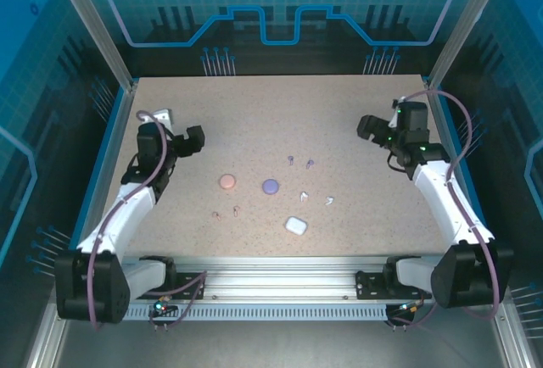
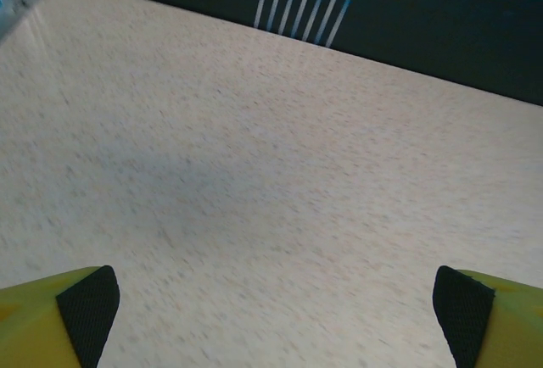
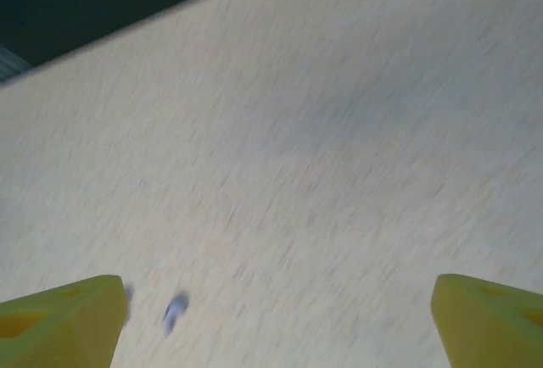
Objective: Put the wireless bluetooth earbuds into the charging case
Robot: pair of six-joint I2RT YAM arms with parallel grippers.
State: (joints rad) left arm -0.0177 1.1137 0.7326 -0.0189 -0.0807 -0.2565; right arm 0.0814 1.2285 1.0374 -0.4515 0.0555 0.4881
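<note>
The speckled table (image 1: 254,105) has three small cases near its middle. Seen from above, the purple case (image 1: 270,186) is like the middle of a clock, with 12 o'clock at the far edge. The pink case (image 1: 227,181) lies near it at 9 o'clock. The white case (image 1: 295,225) lies at about 5 o'clock, closer to the near edge. They are too small to tell if their lids are up or down. The tiny earbuds lie in pairs on the bare table, apart from the cases. The purple earbuds (image 1: 291,161) are side by side at 1 o'clock. The white earbuds (image 1: 303,196) are between 3 and 4 o'clock. The pink earbuds (image 1: 235,209) are at about 8 o'clock, just on the near side of the pink case. The left gripper (image 1: 191,139) is well away at 10 o'clock. In its own wrist view the left gripper (image 2: 276,304) has its two fingers (image 2: 89,304) spread wide, with only table between them, so it holds nothing. The right gripper (image 1: 366,125) is well away at 2 o'clock. The right wrist view is blurry, but the right gripper (image 3: 276,317) also has its yellow fingers (image 3: 59,326) far apart and empty. Two blurry purple earbuds lie on the table near the finger on the left of that view, not touching it.
</note>
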